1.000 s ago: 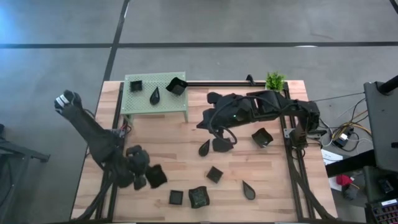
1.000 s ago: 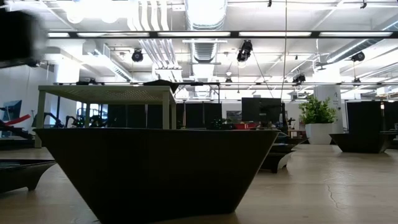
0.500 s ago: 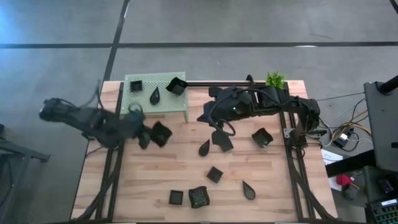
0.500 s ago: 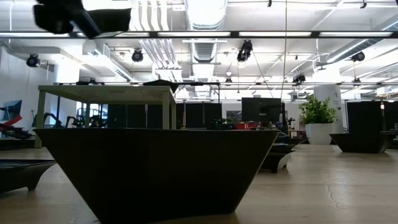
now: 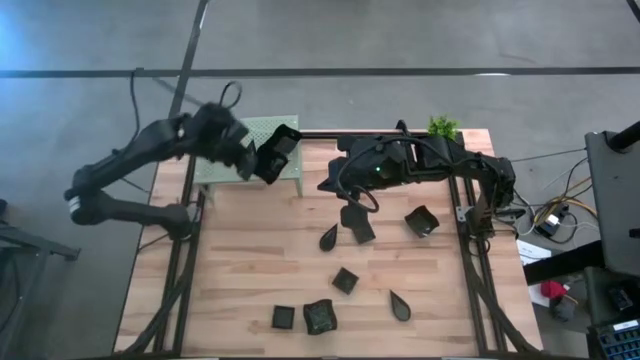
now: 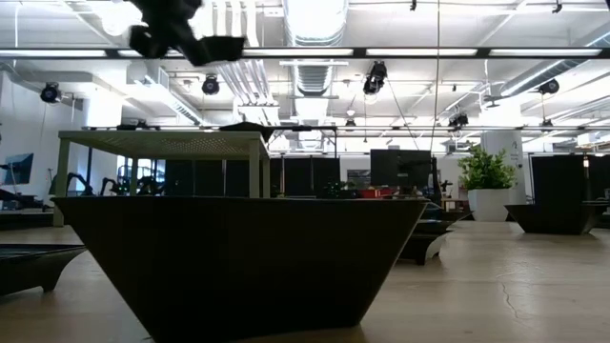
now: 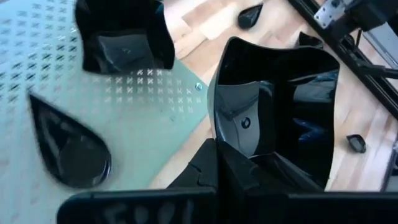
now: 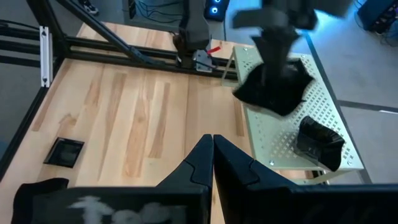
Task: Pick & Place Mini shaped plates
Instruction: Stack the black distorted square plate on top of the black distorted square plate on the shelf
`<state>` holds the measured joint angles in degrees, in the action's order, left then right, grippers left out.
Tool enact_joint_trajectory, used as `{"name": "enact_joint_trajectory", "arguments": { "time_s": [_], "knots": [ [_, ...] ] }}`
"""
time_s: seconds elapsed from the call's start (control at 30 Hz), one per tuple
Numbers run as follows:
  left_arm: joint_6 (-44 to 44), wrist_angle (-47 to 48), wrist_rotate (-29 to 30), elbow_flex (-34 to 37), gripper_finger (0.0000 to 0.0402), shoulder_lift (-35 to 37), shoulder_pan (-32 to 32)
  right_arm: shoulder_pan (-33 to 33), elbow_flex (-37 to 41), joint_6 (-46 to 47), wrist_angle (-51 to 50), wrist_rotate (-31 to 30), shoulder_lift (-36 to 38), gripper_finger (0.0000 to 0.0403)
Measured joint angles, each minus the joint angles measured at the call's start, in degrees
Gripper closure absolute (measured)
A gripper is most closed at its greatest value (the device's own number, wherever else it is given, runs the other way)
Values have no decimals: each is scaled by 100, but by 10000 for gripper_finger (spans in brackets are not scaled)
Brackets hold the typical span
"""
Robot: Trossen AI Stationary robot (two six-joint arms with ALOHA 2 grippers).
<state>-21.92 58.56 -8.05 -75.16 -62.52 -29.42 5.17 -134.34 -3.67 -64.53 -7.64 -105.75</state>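
My left gripper [image 7: 217, 163] is clamped on a glossy black square plate [image 7: 277, 106], hanging over the perforated green stand [image 5: 215, 168]. A glossy teardrop plate [image 7: 65, 143] lies there. My right gripper [image 8: 211, 152] is shut, empty, above the wooden table [image 5: 250, 270].

Grey floor [image 5: 400, 40], ceiling strip lights [image 6: 429, 52], exposed ducts [image 6: 315, 19].

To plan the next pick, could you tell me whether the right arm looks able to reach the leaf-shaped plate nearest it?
Probably yes: the leaf-shaped plate lies uncovered near the right gripper, a square plate close beside it. The shut fingers would have to open first.
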Motion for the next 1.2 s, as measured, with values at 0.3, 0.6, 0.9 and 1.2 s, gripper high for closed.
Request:
{"name": "enact_joint_trajectory", "arguments": {
  "time_s": [0.3,0.6,0.9,1.2],
  "knots": [
    [397,-114,-308,-680,401,-1418,-1091,2,0,25,3,2,15,394],
    [724,-163,-169,-1308,401,-2218,-1389,2,0,1,8,1,15,394],
    [874,-50,-129,-1278,402,-2497,-1403,2,0,1,4,2,82,394],
    [1005,-109,-129,-1276,401,-2511,-1405,2,0,1,4,1,157,394]
  ]
}}
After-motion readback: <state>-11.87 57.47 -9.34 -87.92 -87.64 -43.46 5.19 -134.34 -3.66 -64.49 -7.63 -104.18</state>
